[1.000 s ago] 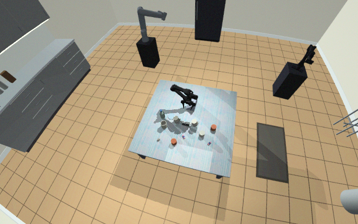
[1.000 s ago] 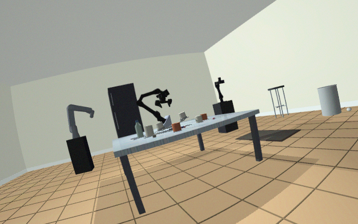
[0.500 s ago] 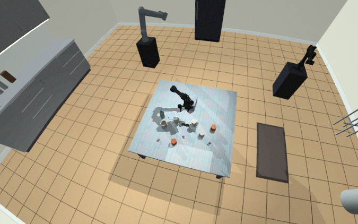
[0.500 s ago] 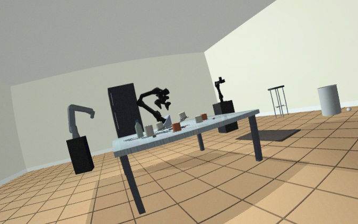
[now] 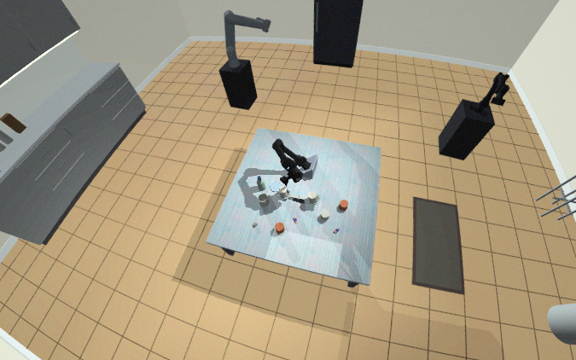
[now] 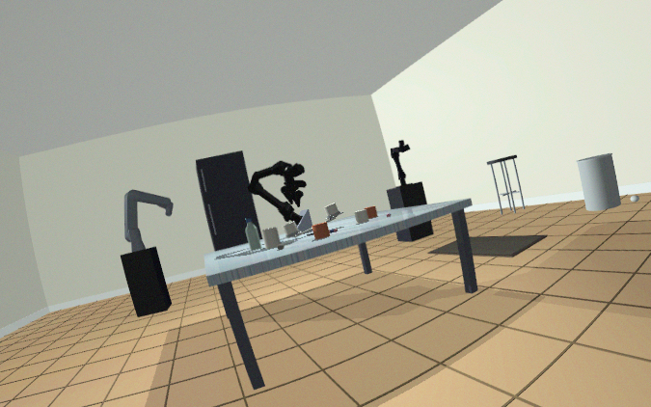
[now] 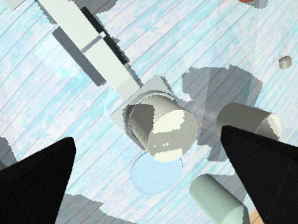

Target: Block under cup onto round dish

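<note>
Cream cup [image 7: 162, 124] sits centred below the claw [image 7: 149, 163] — fingers spread, empty.

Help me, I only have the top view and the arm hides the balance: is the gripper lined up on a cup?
Observer: Yes. In the wrist view the near cup lies centred between the two fingers, which stand wide apart with nothing gripped.
Operator: Is it down at cup height?
Observer: No. The exterior view shows the gripper above that cup, with a gap between them.
Operator: Which end of the balance is low?
Observer: In the exterior view the near cup's end sits lower; the other cup rides higher and tilted.
</note>
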